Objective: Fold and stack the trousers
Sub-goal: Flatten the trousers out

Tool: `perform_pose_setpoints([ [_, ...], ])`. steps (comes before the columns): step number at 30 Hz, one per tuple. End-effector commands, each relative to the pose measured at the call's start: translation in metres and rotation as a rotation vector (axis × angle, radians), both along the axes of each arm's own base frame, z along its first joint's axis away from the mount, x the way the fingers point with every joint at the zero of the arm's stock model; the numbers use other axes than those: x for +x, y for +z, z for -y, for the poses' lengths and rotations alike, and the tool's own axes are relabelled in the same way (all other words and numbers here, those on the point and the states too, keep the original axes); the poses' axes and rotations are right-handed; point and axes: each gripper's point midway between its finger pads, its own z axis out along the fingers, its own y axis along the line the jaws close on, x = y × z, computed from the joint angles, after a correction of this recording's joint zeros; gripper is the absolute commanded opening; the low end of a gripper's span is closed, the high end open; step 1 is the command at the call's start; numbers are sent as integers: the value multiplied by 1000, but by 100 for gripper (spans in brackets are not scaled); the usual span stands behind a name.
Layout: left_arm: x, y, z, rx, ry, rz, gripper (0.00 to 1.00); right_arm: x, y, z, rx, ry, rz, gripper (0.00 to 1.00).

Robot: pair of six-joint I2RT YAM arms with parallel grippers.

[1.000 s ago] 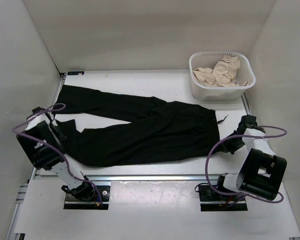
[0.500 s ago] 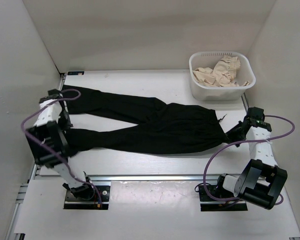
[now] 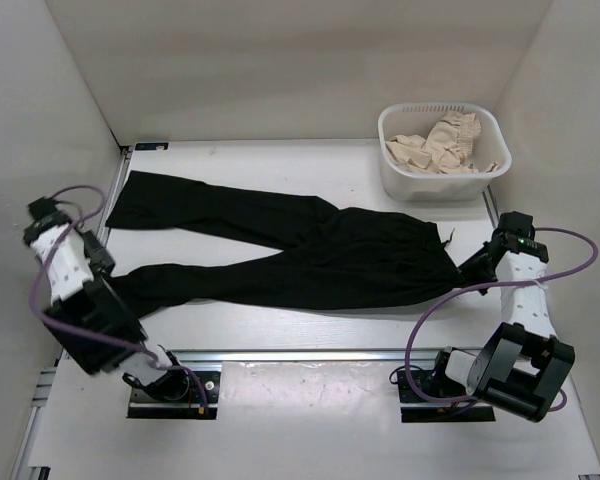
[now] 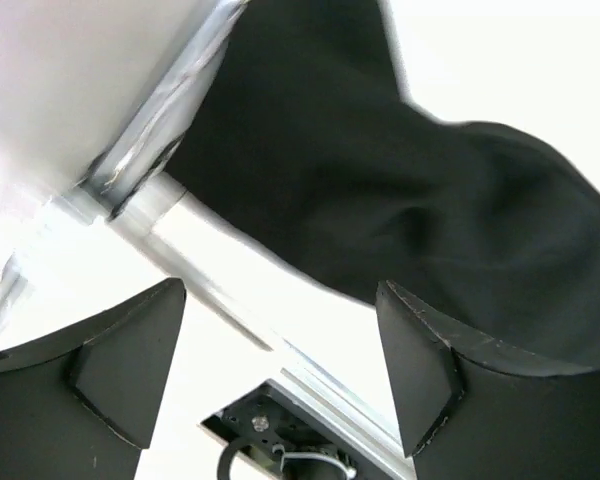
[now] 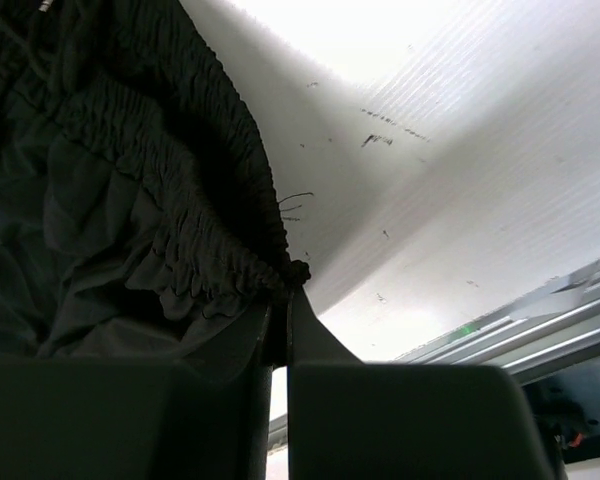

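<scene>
Trousers [image 3: 310, 255]: your right jaws are pinched shut on the gathered waistband edge, at the right end of the garment. Your left jaws stand wide apart with nothing between them, above the end of the near leg, by the aluminium rail [image 4: 200, 250] at the left edge of the worktop [image 3: 280, 165]. The black pair stretches across the middle of the worktop, waist to the right with its near corner held up, legs spread leftward in a V. A white basket [image 3: 392, 180] sits at the far right corner near the waist, with cream garments [image 3: 440, 145] inside.
</scene>
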Motion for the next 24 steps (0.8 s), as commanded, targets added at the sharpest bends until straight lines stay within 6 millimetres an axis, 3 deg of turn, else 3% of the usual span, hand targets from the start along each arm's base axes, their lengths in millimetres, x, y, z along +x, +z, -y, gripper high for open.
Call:
perform_pose_setpoints([
  [1, -45, -10, 11, -34, 88, 22, 88, 7, 22, 19, -79, -19, 35, 0],
  [2, -51, -22, 12, -38, 102, 18, 88, 7, 22, 19, -79, -19, 35, 0],
  [3, -75, -47, 18, -61, 139, -51, 88, 8, 22, 24, -90, -32, 30, 0],
  [6, -86, -82, 17, -108, 174, -120, 88, 11, 26, 25, -92, -24, 27, 0],
  [9, -81, -94, 8, -125, 183, -138, 88, 17, 31, 26, -91, -12, 43, 0],
  [11, -66, -93, -3, -117, 180, -109, 88, 18, 31, 25, -83, -8, 46, 0],
  [17, -59, -110, -18, -108, 186, -139, 97, 14, 33, 26, -98, -5, 40, 0],
  [19, -56, -117, -15, -136, 181, -135, 85, 13, 37, 30, -126, -6, 41, 0],
  [20, -54, -117, -14, -145, 178, -127, 56, 10, 36, 32, -123, -16, 32, 0],
  [22, -55, -120, -13, -152, 178, -135, 14, 13, 45, 35, -138, -20, 46, 0],
  [24, -58, -120, -15, -153, 190, -134, 14, 8, 51, 40, -156, -38, 28, 0],
])
